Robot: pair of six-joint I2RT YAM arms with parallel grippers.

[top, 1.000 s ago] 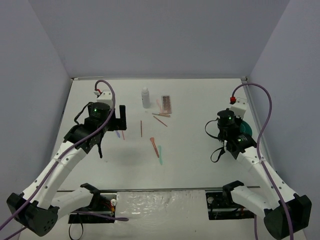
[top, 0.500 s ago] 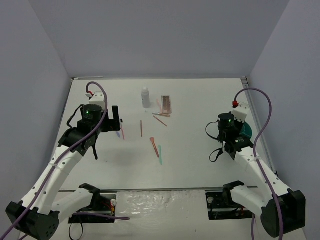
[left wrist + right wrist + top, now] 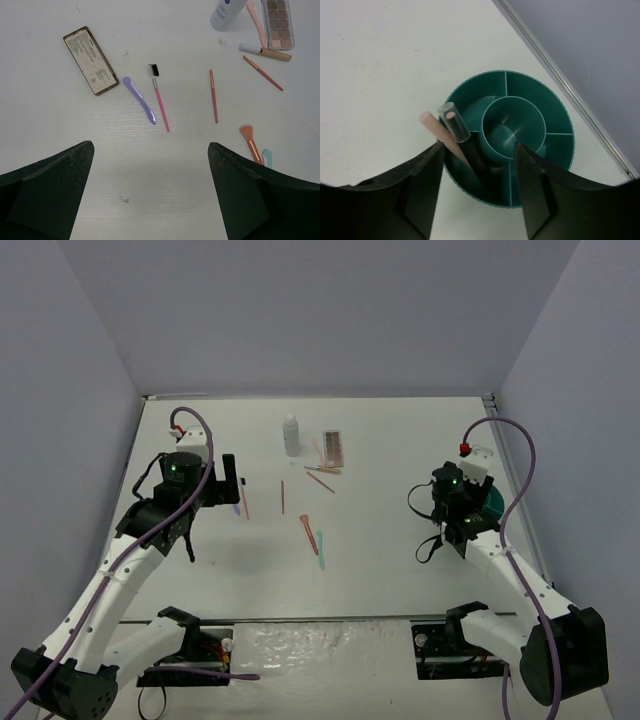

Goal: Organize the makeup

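Left gripper (image 3: 150,200) hangs over the table (image 3: 45,125), jaws flung wide, nothing between them; just past it lie a purple stick (image 3: 139,93) and a pink brush (image 3: 159,97) with a black head, side by side; off to their left a brown palette (image 3: 91,61), shut, printed side up; to the right a brown-pink stick (image 3: 213,96), then an orange-tipped brush (image 3: 249,137) with a teal stick (image 3: 267,157) just beside it; farther out a thin red-brown stick (image 3: 263,73) and a white-and-gold tube (image 3: 264,51); farthest, the whitish bottle (image 3: 227,9) standing upright, a pale pink stick (image 3: 256,22) and an open palette (image 3: 278,22) showing its pans.

Over on the right side, the right gripper (image 3: 477,195) sits above the near rim of the teal tub (image 3: 532,89), fingers parted, grip let go; a black stick (image 3: 462,137) with a clear cap and a peach stick (image 3: 432,125) lean in an outer compartment, rising between the fingers; the peach one runs close by one finger, contact unclear.
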